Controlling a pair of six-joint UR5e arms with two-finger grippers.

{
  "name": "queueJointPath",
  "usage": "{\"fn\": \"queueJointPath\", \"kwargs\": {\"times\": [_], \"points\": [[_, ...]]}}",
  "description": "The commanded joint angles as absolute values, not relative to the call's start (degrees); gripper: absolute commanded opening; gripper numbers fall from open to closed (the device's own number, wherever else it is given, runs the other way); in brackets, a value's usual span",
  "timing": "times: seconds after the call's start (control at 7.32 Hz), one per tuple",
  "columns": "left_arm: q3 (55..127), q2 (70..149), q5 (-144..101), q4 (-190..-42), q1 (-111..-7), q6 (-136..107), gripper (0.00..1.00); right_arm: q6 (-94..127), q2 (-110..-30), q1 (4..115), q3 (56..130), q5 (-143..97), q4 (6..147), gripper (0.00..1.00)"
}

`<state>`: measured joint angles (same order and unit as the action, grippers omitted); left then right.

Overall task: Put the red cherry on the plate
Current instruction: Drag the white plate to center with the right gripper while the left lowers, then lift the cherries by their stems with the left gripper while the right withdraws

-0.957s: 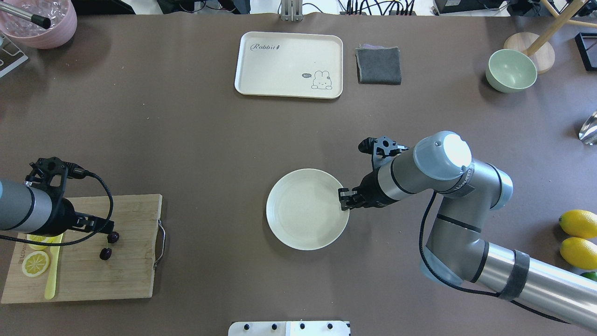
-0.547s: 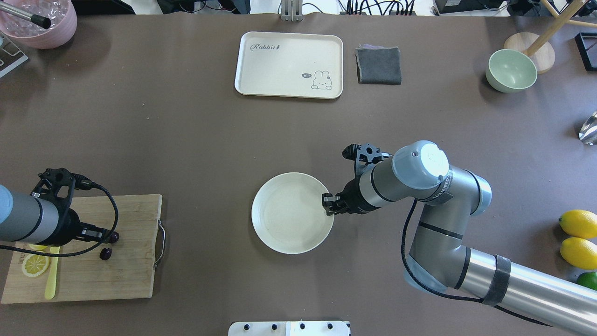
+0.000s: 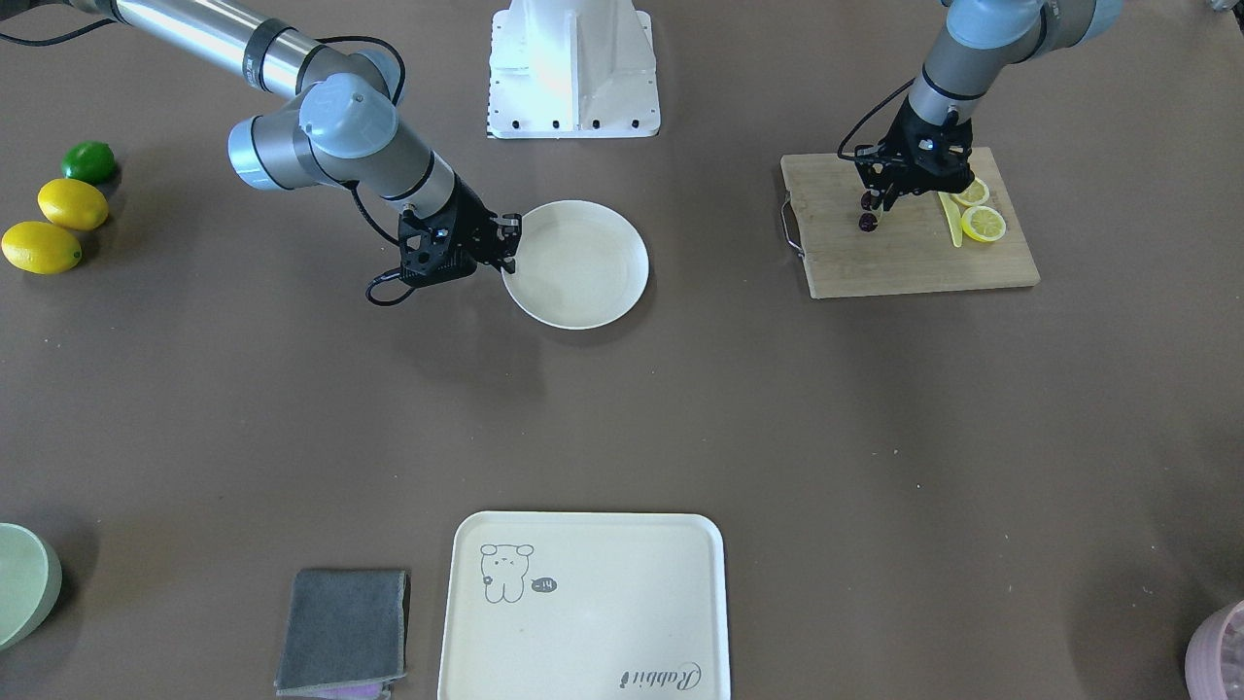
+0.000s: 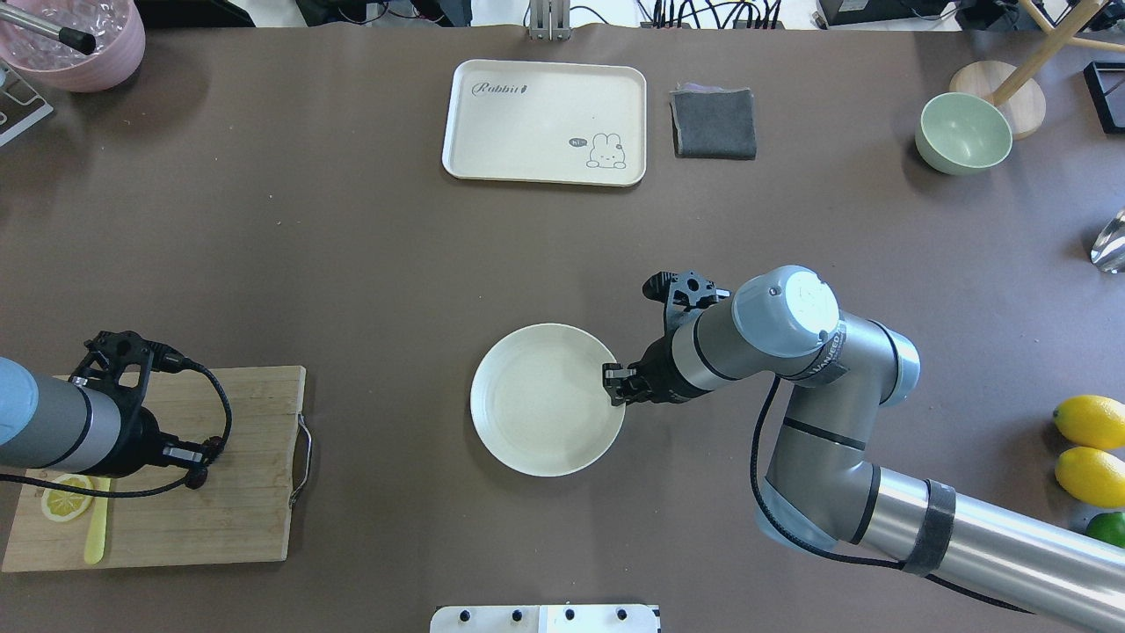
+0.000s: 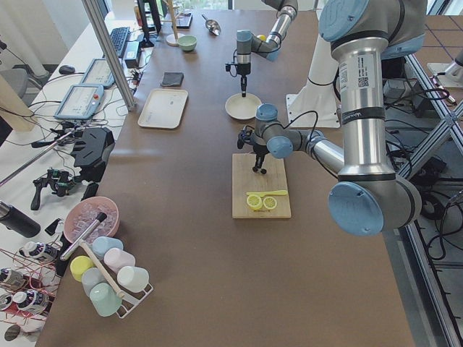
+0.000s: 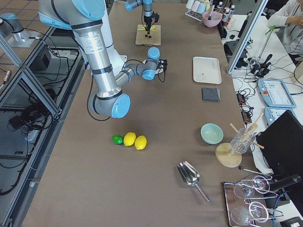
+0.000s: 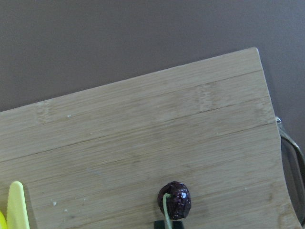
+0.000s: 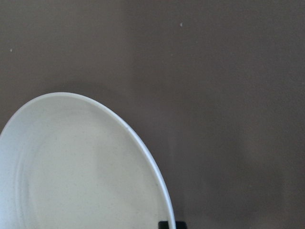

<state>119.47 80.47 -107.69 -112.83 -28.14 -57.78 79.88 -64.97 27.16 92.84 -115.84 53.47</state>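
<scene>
Over the board (image 4: 220, 527), left gripper (image 4: 204, 452) pinches the red cherry's (image 7: 175, 200) stem (fruit just past its tips); right gripper (image 4: 613, 385) clamps plate (image 4: 527, 422).

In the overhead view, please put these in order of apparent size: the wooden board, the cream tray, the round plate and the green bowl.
Largest to smallest:
1. wooden board, although an arm covers part of it
2. tray
3. plate
4. green bowl

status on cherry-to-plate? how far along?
Done: the left pincer appears shut on the pale green stem of the pair of dark maroon cherries, over the wooden cutting board. In hand: the right pincer pinches the rim of the round cream-white plate, which is empty. Left: carry the cherries across to the plate and release.
</scene>
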Motion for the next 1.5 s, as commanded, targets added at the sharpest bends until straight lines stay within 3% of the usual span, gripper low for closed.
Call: {"fn": "queueJointPath", "kwargs": {"times": [0.0, 0.27, 0.55, 0.68, 1.09, 1.37], "points": [[121.80, 80.77, -107.84, -112.59, -28.30, -57.83, 0.00, 83.73, -64.43, 27.07, 93.34, -115.67, 53.44, 0.99], [123.30, 88.89, -108.02, -106.32, -29.09, -58.01, 0.00, 82.89, -65.38, 29.77, 95.70, -114.26, 53.61, 1.00], [123.49, 110.36, -108.19, -84.05, -30.41, -59.14, 0.00, 77.38, -69.50, 37.84, 98.77, -120.81, 53.70, 1.00], [120.70, 118.31, -108.28, -80.54, -29.98, -63.59, 0.00, 73.78, -71.96, 42.14, 99.92, -124.68, 53.70, 1.00], [106.31, 130.49, -108.02, -85.40, -26.46, -69.59, 0.00, 59.90, -84.51, 53.66, 103.36, -133.12, 53.61, 1.00], [99.00, 131.13, -107.84, -93.91, -25.23, -71.09, 0.00, 50.40, -90.76, 58.87, 103.36, -135.79, 53.61, 1.00]]}}
